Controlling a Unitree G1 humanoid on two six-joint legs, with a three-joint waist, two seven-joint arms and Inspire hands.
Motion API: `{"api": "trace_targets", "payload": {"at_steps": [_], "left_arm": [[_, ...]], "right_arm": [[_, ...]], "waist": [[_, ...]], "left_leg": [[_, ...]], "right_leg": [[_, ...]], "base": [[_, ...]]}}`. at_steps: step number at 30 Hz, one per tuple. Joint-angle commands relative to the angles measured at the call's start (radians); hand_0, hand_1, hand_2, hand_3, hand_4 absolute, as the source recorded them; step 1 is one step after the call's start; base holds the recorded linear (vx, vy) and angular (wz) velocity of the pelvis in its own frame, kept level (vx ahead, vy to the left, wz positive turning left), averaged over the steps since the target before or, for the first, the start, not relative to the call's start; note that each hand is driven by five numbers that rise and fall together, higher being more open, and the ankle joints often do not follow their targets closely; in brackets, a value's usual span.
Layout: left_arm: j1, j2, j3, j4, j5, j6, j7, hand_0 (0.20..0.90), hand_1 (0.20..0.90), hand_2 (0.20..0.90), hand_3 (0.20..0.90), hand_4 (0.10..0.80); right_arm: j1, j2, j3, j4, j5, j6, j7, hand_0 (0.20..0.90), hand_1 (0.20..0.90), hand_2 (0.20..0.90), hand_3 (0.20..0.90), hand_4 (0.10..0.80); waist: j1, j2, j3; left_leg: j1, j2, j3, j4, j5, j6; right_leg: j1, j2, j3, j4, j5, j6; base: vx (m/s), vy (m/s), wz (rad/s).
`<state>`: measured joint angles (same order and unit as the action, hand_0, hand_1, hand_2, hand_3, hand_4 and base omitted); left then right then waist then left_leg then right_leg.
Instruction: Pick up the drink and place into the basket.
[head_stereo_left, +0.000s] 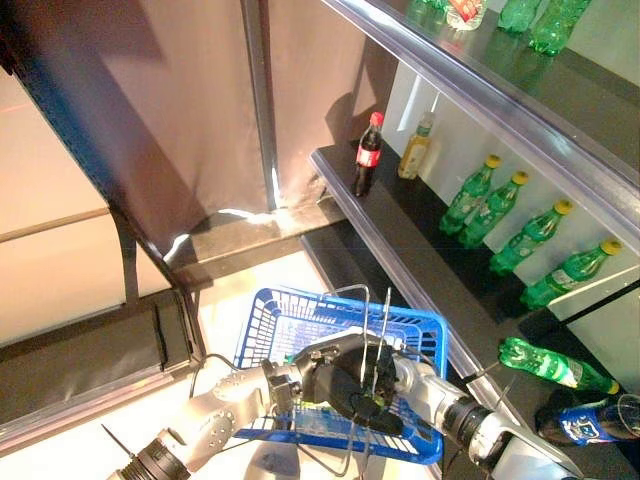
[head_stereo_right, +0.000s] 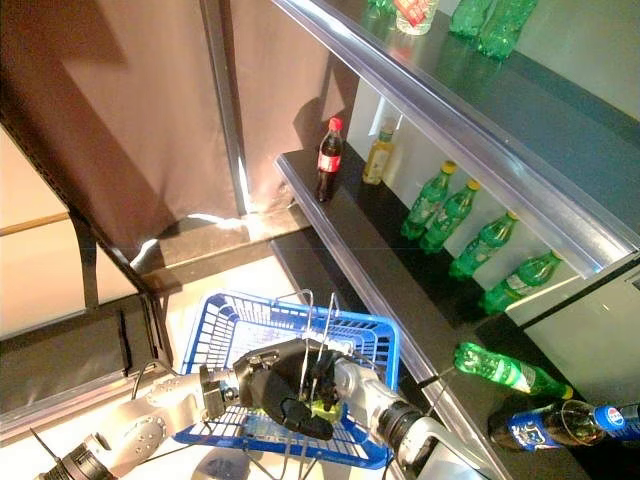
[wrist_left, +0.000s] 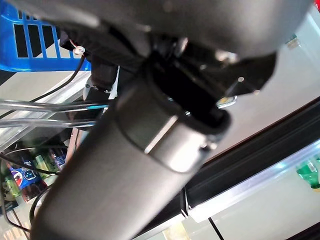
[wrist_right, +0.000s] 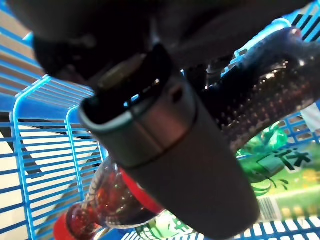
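A blue plastic basket (head_stereo_left: 268, 312) with wire handles (head_stereo_left: 386, 318) hangs in front of the shelves. My left hand (head_stereo_left: 335, 385) reaches in from the lower left, with its dark fingers curled round the handles where the wires meet. My right hand (wrist_right: 190, 160) is open at the basket's handles, above a cola bottle (wrist_right: 107, 200) with a red cap and a red label. The bottle lies slanted against the basket's floor. A green bottle (wrist_right: 280, 175) lies beside it in the basket. In the eye views the left hand hides most of the right hand.
To the right a dark shelf (head_stereo_left: 420, 255) holds an upright cola bottle (head_stereo_left: 368, 153), a yellow drink (head_stereo_left: 415, 147) and several green bottles (head_stereo_left: 470, 195). Lower down lie a green bottle (head_stereo_left: 550, 365) and a blue-labelled cola bottle (head_stereo_left: 585, 420). A brown panel (head_stereo_left: 170, 110) stands at the left.
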<state>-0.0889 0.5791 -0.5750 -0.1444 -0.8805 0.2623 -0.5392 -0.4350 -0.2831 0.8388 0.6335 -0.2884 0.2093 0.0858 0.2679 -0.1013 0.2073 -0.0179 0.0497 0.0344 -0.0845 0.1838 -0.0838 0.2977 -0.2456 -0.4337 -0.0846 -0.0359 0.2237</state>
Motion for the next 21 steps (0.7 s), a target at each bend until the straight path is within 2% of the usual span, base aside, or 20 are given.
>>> {"api": "trace_targets", "payload": {"at_steps": [1,5,11,17,21], "left_arm": [[-0.24,-0.284,0.028,-0.382,-0.175,-0.227,-0.179,0.3,0.3,0.3,0.2,0.1],[-0.226,-0.28,0.055,-0.369,-0.182,-0.23,-0.123,0.3,0.3,0.3,0.2,0.1],[-0.161,-0.257,0.157,-0.341,-0.186,-0.225,-0.075,0.3,0.3,0.3,0.2,0.1],[-0.099,-0.204,0.304,-0.311,-0.224,-0.231,-0.062,0.3,0.3,0.3,0.2,0.1],[-0.083,-0.208,0.351,-0.297,-0.247,-0.228,-0.074,0.3,0.3,0.3,0.2,0.1]], "right_arm": [[-0.07,0.014,-0.036,-0.035,0.046,-0.045,-0.056,0.9,0.9,0.9,0.9,0.8],[-0.061,-0.003,-0.058,-0.073,0.081,-0.049,-0.079,0.9,0.9,0.9,0.9,0.8],[-0.011,-0.062,-0.116,-0.214,0.147,-0.056,-0.124,0.9,0.9,0.9,0.9,0.8],[0.084,-0.146,-0.247,-0.436,0.2,-0.086,-0.145,0.9,0.9,0.9,0.9,0.8],[0.122,-0.168,-0.307,-0.497,0.192,-0.128,-0.147,0.9,0.9,0.9,0.9,0.8]], "waist": [[0.009,0.023,-0.164],[0.003,0.022,-0.164],[-0.009,0.022,-0.156],[-0.036,0.032,-0.146],[-0.053,0.039,-0.145]], "left_leg": [[0.135,-0.022,0.035,-0.003,-0.186,0.033],[0.139,-0.019,0.042,-0.003,-0.188,0.033],[0.145,-0.014,0.055,-0.003,-0.189,0.03],[0.148,-0.007,0.072,-0.003,-0.188,0.031],[0.151,-0.005,0.079,-0.003,-0.19,0.032]], "right_leg": [[-0.115,0.028,0.017,0.035,0.085,-0.046],[-0.115,0.028,0.021,0.033,0.087,-0.045],[-0.117,0.026,0.031,0.032,0.091,-0.042],[-0.125,0.021,0.045,0.033,0.094,-0.036],[-0.129,0.02,0.054,0.035,0.093,-0.037]], "base": [[0.0,0.0,0.0],[0.0,0.0,0.0],[0.0,0.0,0.0],[-0.035,0.015,-0.07],[-0.034,0.025,-0.08]]}}
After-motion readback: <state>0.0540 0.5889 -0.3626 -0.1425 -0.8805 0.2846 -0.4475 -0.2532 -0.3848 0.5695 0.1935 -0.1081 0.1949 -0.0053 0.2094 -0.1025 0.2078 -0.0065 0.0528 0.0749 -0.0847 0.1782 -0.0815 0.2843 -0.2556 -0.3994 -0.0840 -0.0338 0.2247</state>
